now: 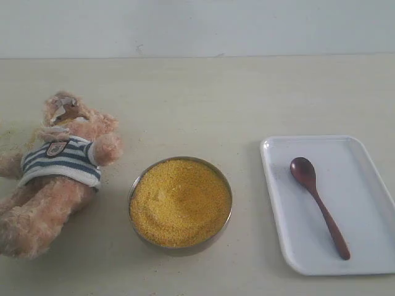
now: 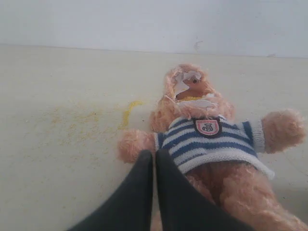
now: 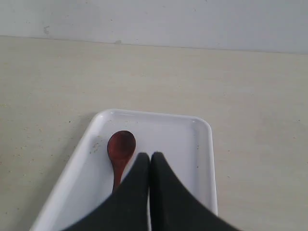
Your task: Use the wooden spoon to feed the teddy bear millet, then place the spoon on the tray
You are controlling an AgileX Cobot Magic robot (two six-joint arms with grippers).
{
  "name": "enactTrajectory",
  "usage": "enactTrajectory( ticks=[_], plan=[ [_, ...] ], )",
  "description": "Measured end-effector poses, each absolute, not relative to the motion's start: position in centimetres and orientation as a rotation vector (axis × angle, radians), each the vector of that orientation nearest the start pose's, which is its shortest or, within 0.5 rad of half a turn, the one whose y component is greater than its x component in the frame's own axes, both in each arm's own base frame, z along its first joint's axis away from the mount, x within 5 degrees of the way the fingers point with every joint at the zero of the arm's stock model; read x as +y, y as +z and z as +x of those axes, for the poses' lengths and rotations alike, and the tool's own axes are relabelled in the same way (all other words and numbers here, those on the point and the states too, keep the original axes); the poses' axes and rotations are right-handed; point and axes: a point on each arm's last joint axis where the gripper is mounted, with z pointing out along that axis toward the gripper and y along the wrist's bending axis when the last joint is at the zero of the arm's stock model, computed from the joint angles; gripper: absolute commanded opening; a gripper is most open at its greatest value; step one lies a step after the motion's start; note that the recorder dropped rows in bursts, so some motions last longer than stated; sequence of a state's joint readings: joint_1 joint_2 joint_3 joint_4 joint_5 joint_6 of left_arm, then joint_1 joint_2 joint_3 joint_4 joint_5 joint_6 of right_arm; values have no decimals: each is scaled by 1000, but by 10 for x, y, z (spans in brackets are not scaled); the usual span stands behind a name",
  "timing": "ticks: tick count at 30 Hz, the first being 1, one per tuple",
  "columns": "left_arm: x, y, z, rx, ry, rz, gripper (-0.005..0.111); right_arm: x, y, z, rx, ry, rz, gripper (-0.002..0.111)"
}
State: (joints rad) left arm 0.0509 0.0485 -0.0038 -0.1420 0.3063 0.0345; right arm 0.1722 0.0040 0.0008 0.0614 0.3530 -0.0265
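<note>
The teddy bear point(image 1: 58, 172) in its striped shirt lies on its back at the left of the table, also seen in the left wrist view point(image 2: 211, 139). A metal bowl point(image 1: 180, 245) heaped with yellow millet point(image 1: 180, 200) stands in the middle. The wooden spoon point(image 1: 318, 200) lies on the white tray point(image 1: 370, 185) at the right, bowl end toward the far side. My left gripper point(image 2: 154, 155) is shut and empty, above the bear's near arm. My right gripper point(image 3: 149, 158) is shut and empty, above the tray point(image 3: 192, 144), beside the spoon point(image 3: 120, 149). Neither gripper shows in the exterior view.
Spilled millet grains point(image 2: 126, 115) are scattered on the table beside the bear's head. A pale wall point(image 1: 197, 28) runs along the table's far edge.
</note>
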Motion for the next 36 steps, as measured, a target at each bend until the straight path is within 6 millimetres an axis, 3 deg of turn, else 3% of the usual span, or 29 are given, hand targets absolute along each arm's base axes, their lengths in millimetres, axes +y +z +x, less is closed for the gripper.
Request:
enactTrajectory(
  ticks=[18,23,26,30,36],
  plan=[
    [0,188,58,1789,-15,-55,4,11,181,52,1838,162,-145,0],
    [3,213,60,1502,-74,-151,4,11,181,52,1838,162,-145,0],
    [10,239,54,1174,-284,-358,4,11,181,52,1838,162,-145,0],
    [11,255,47,941,-562,-486,4,11,181,52,1838,162,-145,0],
    [0,290,41,851,-577,-294,4,11,181,52,1838,162,-145,0]
  ],
)
